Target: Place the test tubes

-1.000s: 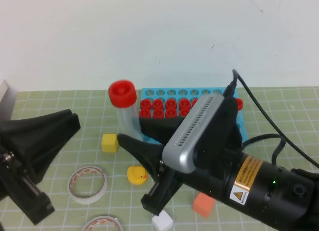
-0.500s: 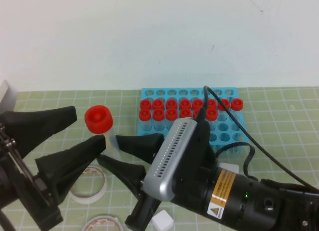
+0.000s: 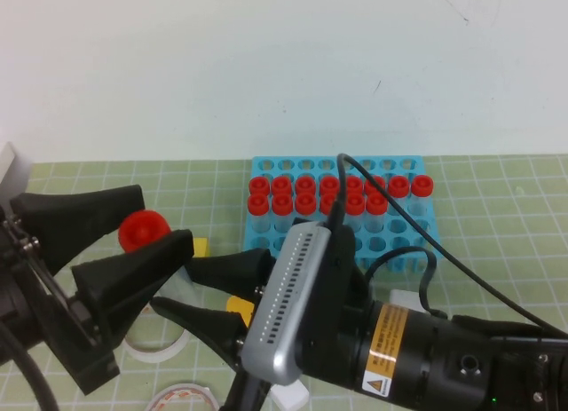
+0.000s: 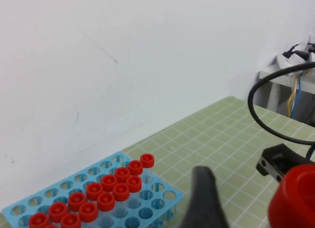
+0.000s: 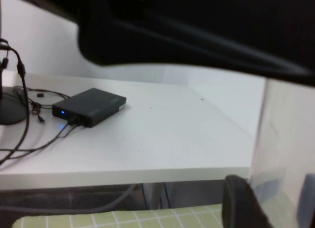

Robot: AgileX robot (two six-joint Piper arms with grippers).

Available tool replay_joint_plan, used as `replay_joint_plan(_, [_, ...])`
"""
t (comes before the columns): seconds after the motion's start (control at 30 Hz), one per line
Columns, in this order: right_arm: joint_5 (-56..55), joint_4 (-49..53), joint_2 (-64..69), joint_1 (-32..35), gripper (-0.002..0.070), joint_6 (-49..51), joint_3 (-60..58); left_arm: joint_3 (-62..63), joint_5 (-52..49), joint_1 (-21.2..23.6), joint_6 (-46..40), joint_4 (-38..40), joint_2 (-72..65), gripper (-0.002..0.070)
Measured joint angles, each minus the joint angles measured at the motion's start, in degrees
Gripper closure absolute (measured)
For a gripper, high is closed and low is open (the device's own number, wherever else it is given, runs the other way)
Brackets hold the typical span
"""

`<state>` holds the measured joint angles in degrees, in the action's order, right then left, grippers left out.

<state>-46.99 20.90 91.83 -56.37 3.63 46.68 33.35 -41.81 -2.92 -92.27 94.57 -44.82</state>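
Observation:
A clear test tube with a red cap (image 3: 145,231) hangs tilted over the mat's left part. My right gripper (image 3: 174,287) is shut on its clear body (image 5: 285,154), a dark finger (image 5: 241,203) on either side. My left gripper (image 3: 162,221) stands open with its two black fingers on either side of the cap, apart from it. In the left wrist view the cap (image 4: 295,198) sits beside one finger (image 4: 204,198). The blue rack (image 3: 408,242) behind holds two rows of red-capped tubes (image 3: 306,193), with its front holes bare.
Two tape rolls (image 3: 164,342) (image 3: 186,395) lie at the front left. A yellow block (image 3: 202,247), a yellow duck (image 3: 238,309) and a white cube (image 3: 288,398) lie under the right arm. A white box (image 3: 13,167) stands at the left edge.
The right gripper has carried the tube leftward and down from beside the rack. The left gripper has opened and now stands around the cap.

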Motion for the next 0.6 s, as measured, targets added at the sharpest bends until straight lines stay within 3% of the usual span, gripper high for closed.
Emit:
replay_joint_plan(0.1, [0.5, 0.3, 0.1, 0.0, 0.0440, 0.5, 0.9, 0.0, -0.3, 0.0, 0.0, 0.1, -0.1, 0.0293])
replay_joint_plan(0.2, [0.9, 0.3, 0.4, 0.0, 0.0440, 0.6, 1.6, 0.0, -0.8, 0.0, 0.1, 0.0, -0.1, 0.0425])
replay_joint_plan(0.6, [1.6, 0.0, 0.5, 0.0, 0.0429, -0.5, 2.0, 0.0, -0.5, 0.0, -0.9, 0.2, -0.1, 0.0421])
